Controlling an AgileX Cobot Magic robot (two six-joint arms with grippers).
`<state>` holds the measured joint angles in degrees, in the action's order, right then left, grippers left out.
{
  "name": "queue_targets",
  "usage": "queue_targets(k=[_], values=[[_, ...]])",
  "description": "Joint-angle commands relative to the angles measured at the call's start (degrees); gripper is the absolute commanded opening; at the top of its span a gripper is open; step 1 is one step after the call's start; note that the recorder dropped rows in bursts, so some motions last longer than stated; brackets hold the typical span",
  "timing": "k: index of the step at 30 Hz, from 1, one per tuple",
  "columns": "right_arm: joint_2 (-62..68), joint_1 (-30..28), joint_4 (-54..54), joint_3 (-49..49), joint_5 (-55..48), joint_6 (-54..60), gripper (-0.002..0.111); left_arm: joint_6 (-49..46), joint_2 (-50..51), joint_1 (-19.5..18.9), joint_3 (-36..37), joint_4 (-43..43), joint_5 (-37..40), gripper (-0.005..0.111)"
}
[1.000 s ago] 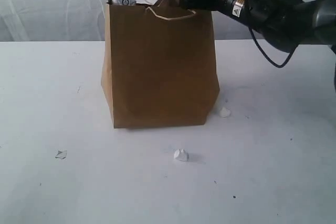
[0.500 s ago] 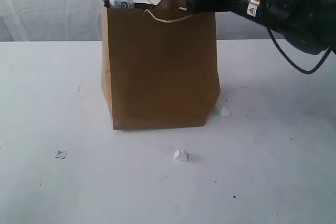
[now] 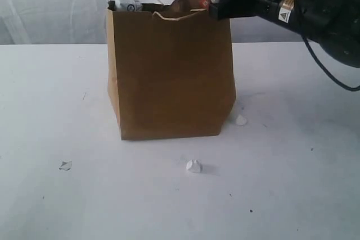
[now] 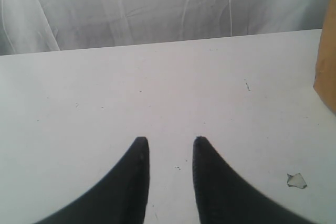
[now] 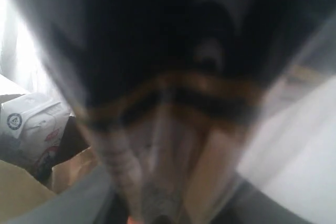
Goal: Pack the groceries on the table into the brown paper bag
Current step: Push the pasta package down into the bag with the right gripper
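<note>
Sadly, blur hides whether the right hand point(image 3: 211, 1) grips anything; left hand point(image 4: 169, 141) gapes empty.

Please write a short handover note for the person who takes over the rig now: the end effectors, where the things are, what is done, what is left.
Left end effector: open, empty, over bare table.
Right end effector: at the mouth of the bag. Its wrist view is blurred, filled by something dark with a tan band; grip cannot be told.
Things: bag upright mid-table, a white pack poking from its top. No grocery shows on the table, only white scraps.
Done: probably most of the packing.
Left: check whether the right one holds a last item; if so, release it inside.
</note>
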<state>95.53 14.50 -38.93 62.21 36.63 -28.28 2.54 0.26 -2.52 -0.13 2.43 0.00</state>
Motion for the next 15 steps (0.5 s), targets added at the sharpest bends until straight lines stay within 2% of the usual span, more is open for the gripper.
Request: queue_targets(k=[1,15], values=[[-2.4,0.3,0.4,-1.8,3.3,-0.1,0.0,0.2,-0.3,-0.2,0.1,-0.5,0.0,0.035],[-8.8,0.7,0.2,-7.9,0.6,1.4,0.0,0.1,-0.3,-0.2,0.1,-0.5,0.0,0.035]])
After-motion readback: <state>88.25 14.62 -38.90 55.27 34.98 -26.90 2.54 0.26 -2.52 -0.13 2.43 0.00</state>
